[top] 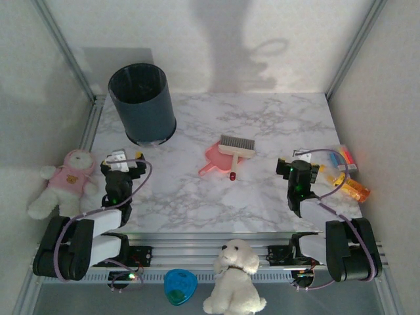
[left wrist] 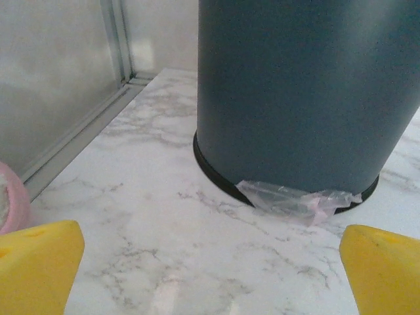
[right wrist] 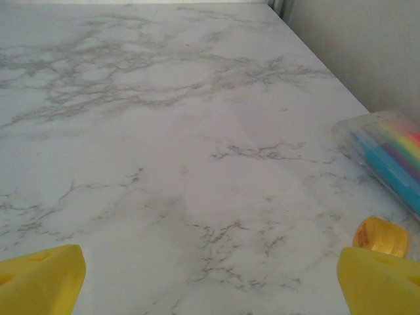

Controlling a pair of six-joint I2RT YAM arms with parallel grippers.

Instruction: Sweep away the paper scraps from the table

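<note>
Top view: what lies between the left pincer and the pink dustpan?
Nothing: in the top view, bare marble table runs from the left pincer to the pink dustpan.

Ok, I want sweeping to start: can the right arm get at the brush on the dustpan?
Probably yes: the right tool stands open, with nothing on the table between it and the brush.

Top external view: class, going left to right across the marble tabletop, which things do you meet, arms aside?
Dark bin → pink dustpan, the brush lying on it → striped coloured block.
</note>
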